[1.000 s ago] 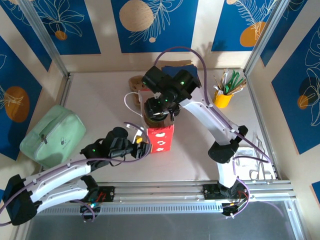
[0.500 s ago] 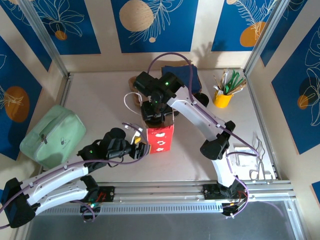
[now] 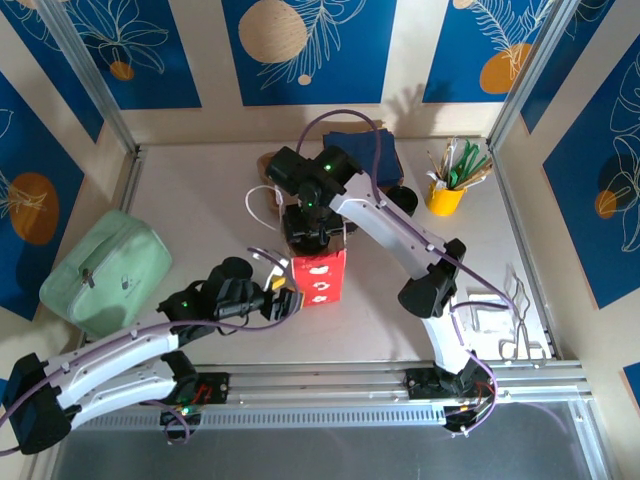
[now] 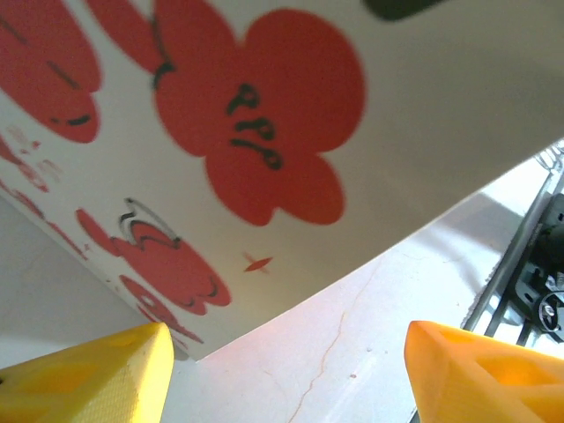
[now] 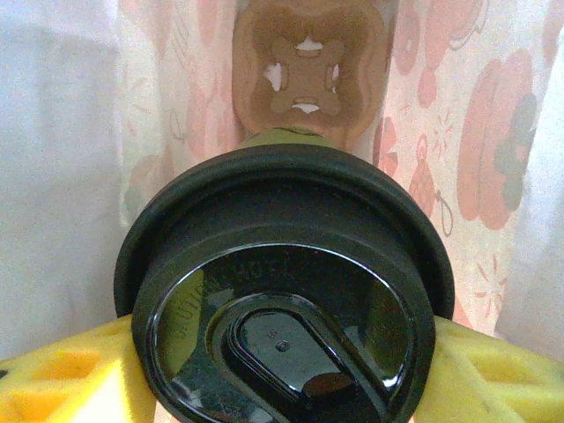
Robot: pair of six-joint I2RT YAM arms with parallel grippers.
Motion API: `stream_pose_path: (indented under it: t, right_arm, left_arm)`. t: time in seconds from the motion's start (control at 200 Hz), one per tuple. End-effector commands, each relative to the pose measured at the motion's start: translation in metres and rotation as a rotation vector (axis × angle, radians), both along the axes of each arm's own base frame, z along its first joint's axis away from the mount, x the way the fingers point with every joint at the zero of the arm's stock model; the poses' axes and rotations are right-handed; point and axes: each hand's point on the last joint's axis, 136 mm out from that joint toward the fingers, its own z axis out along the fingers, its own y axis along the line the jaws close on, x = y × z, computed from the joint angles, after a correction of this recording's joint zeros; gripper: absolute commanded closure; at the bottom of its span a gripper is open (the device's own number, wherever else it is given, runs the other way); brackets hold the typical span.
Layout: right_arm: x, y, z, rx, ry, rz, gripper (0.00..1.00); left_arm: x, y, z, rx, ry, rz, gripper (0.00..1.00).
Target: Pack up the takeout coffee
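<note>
Inside the red-flowered paper bag (image 5: 441, 132), above a brown cardboard insert (image 5: 307, 70), the takeout coffee (image 5: 282, 220) with its black lid (image 5: 264, 300) on is clamped between the right gripper (image 5: 282, 370) fingers. Outside, the left gripper (image 4: 286, 370) stands wide, nothing between its fingers — just beside the bag's printed face.

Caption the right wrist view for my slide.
Right gripper holds the black-lidded takeout coffee between yellow fingers, inside the printed bag, above a brown cup carrier.
</note>
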Motion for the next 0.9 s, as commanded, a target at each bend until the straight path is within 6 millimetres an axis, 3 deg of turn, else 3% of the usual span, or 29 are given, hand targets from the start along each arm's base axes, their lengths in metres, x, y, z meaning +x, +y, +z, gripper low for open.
stream_pose_path:
  t: [0.0, 0.48, 0.895]
  right_arm:
    - [-0.024, -0.028, -0.013, -0.124, 0.13, -0.028, 0.35]
    - [-0.024, -0.03, -0.027, -0.158, 0.169, -0.023, 0.35]
    - [-0.016, -0.027, -0.03, -0.179, 0.127, 0.088, 0.35]
  left_arm:
    - [-0.007, -0.016, 0.014, -0.041, -0.039, -0.084, 0.3]
    - [-0.024, -0.042, 0.016, -0.085, -0.034, -0.206, 0.3]
    - [-0.029, -0.011, 0.025, -0.026, -0.1, -0.156, 0.27]
